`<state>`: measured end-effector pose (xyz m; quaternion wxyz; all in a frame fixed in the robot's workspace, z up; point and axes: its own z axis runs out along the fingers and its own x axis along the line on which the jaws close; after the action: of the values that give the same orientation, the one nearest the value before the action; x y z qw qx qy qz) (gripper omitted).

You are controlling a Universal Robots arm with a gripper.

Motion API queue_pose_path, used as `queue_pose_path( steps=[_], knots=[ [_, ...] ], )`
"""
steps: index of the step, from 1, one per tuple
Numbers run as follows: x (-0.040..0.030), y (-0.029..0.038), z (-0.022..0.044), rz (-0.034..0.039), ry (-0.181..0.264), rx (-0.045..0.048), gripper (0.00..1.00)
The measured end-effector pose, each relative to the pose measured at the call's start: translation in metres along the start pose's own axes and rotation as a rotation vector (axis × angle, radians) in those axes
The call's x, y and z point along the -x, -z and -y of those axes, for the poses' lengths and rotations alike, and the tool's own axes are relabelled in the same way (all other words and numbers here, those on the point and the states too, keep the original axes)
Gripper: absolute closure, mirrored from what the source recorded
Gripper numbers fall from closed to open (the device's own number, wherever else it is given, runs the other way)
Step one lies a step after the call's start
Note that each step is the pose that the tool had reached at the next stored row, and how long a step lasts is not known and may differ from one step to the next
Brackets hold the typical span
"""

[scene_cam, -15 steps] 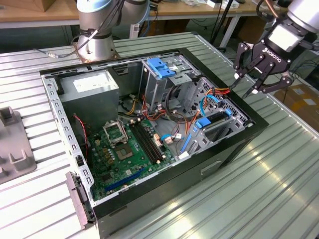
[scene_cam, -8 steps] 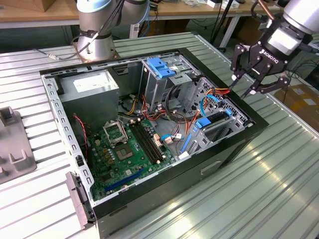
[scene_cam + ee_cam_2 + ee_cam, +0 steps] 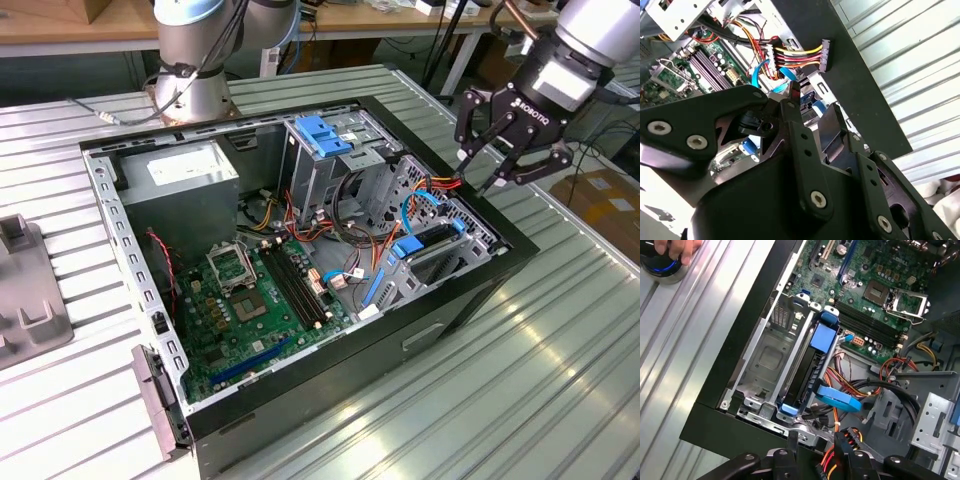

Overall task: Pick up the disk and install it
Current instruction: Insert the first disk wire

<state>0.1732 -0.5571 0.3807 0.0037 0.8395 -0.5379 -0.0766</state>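
The disk, a black drive in a bright blue carrier, lies in the metal drive cage at the case's edge. In the exterior view the disk sits in the cage at the exterior view's right end of the open computer case. My gripper hangs just above that end of the case, open and holding nothing. In both wrist views its black fingers stand apart, above the cage rim and a bundle of orange and yellow power cables.
A broader blue bracket tops the tall drive cage. A flat blue cable crosses beside the disk. The motherboard and power supply fill the case. A hand rests on a blue-lit round device. A grey fixture lies left.
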Motion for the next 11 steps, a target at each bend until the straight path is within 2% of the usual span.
queue_pose_path(
  steps=[2,5,11],
  knots=[
    [0.0022,-0.002,0.0013,-0.0043,0.048,0.0061,0.58],
    [0.0042,-0.0036,0.0025,-0.0073,0.081,0.0102,0.58],
    [0.0079,-0.0064,0.0103,-0.0097,0.108,0.0136,0.58]
  ],
)
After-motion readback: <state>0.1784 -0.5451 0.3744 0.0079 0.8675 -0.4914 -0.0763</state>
